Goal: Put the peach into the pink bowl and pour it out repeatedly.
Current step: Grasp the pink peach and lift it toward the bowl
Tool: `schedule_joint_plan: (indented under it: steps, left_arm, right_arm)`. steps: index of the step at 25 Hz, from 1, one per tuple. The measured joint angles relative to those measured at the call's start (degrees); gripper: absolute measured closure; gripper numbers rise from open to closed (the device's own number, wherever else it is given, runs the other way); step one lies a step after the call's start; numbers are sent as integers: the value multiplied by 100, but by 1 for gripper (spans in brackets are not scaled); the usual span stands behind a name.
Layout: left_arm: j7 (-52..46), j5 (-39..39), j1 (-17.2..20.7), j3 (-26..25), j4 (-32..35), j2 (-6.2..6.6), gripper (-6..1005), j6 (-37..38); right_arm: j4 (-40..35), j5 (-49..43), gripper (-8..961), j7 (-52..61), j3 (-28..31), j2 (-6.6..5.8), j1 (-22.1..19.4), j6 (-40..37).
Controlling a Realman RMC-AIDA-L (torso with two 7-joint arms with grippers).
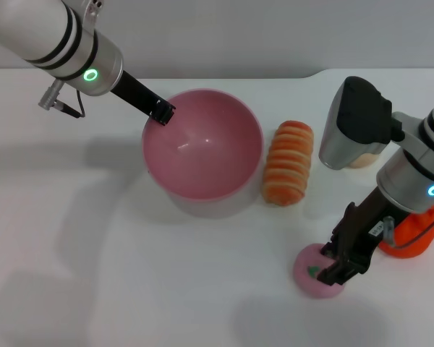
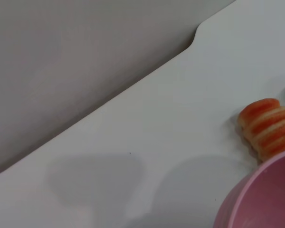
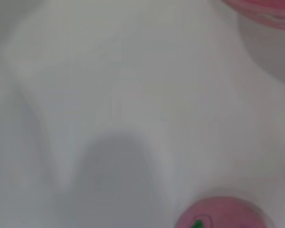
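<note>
The pink bowl stands at mid-table; its rim also shows in the left wrist view and the right wrist view. My left gripper reaches in from the upper left and is shut on the bowl's far-left rim. The peach, pink with a small green stem mark, rests on the table at the front right and appears in the right wrist view. My right gripper comes down from the right, and its fingers are part open over the peach.
An orange-and-cream ridged item lies right of the bowl. A beige ball sits behind my right wrist. An orange-red fruit stands at the far right. The table's back edge runs behind the bowl.
</note>
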Motion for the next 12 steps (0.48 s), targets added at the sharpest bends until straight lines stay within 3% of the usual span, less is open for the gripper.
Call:
schedule_joint_plan:
  steps: [3,12]
  left_arm:
    - [7,0,14,18,1,0,953,5]
    - [1,-5,58,24,-19,0,952,-4]
  right_arm:
    - [16,-1,434,2,-65,1,-39,156]
    - [-41,19,772,-30,-94,1,-89,289]
